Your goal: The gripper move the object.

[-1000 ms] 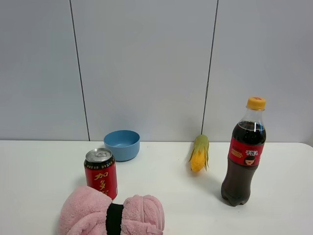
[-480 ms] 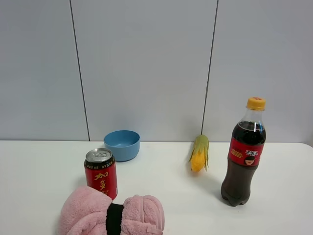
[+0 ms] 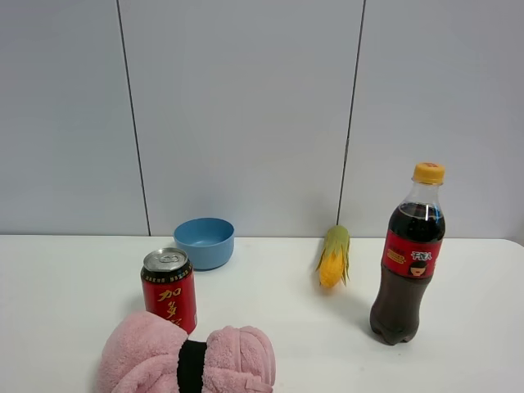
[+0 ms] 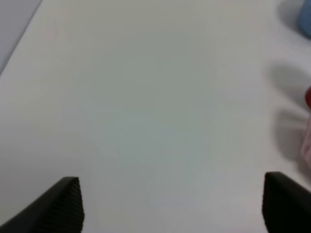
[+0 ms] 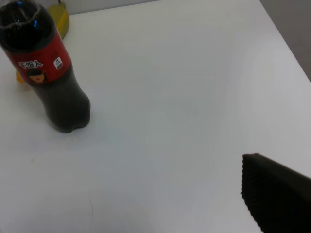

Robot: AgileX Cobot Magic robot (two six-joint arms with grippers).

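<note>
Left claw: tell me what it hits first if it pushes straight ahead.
Probably nothing but bare table. The left claw is open, and the way ahead looks free; the blue bowl and red can sit off to one side.

Left gripper (image 4: 171, 204): both black fingertips wide apart, nothing between them. Right gripper: one dark fingertip (image 5: 277, 196) shows at 4 o'clock; its spread cannot be told.

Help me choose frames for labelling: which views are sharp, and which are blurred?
Exterior high: sharp, the can label legible. Left wrist: soft all over, fingertips fuzzy. Right wrist: the cola bottle fairly crisp, the dark finger blurred.
</note>
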